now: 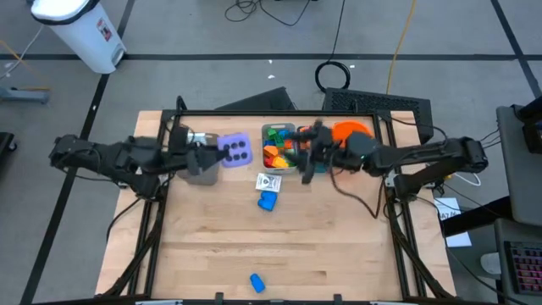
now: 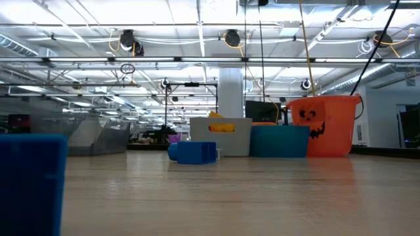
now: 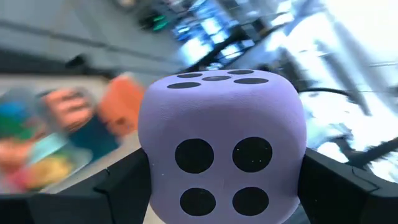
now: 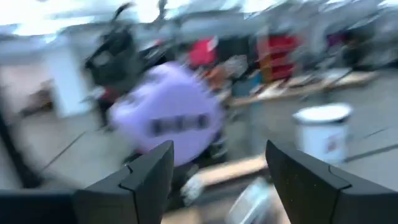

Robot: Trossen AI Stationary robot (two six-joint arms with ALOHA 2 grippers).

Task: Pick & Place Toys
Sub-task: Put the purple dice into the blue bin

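A purple die [image 3: 221, 143] with black dots hangs above the table's far part, left of the grey bin [image 1: 279, 166] full of coloured toys [image 1: 275, 154]. My left gripper [image 1: 227, 151] is shut on it. My right gripper [image 1: 307, 158] hovers open over the bin's right side with nothing between its fingers [image 4: 144, 180]. In its wrist view the die [image 4: 166, 115] shows farther off. A white packet [image 1: 269, 181] and a blue brick [image 1: 268, 201] lie flat on the table near the bin. Another blue brick [image 1: 257, 282] lies at the near edge. My left gripper pinches the die by two opposite sides [image 3: 148, 177], one finger [image 3: 121, 186] on each. The fingers come in level from the table's left. The die is lifted clear of the table, with a four-dot face turned toward the wrist.
An orange bucket [image 2: 325, 124] stands at the far right beside a teal bin [image 2: 279, 141], which is next to the grey bin [image 2: 220, 137]. Bare wood [image 1: 339, 246] fills the table's middle and near part.
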